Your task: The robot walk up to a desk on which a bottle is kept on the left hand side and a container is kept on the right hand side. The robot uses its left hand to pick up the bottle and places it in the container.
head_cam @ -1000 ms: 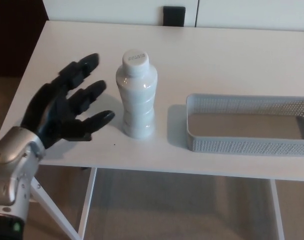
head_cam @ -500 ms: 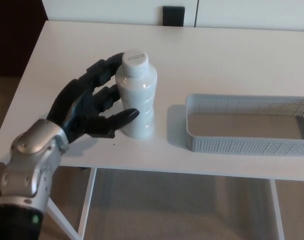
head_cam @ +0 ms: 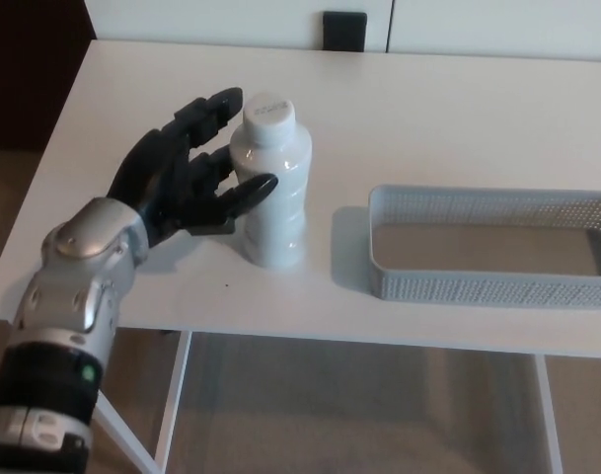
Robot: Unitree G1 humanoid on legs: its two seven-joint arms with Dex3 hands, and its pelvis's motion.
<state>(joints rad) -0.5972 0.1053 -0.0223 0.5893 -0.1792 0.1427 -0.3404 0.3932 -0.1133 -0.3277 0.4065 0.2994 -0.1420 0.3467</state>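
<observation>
Head view: the left hand (head_cam: 187,178) has closed the gap to the bottle (head_cam: 271,183) over the last second. It began well to the bottle's left with fingers spread and now sits against the bottle's left side. The thumb (head_cam: 249,190) lies across the front of the bottle at mid-height, and the top finger ends left of the cap, with the next one at the bottle's left shoulder. The fingers are still open at the bottle; there is no hold yet. The bottle stands upright on the desk (head_cam: 428,109), in the same spot, left of centre. The container (head_cam: 488,286) lies to the right, apart from the bottle and holding nothing. No right hand is visible. Judgement: hand still getting into place at the bottle, grasp not yet begun; lift and transfer to the container not yet done.
</observation>
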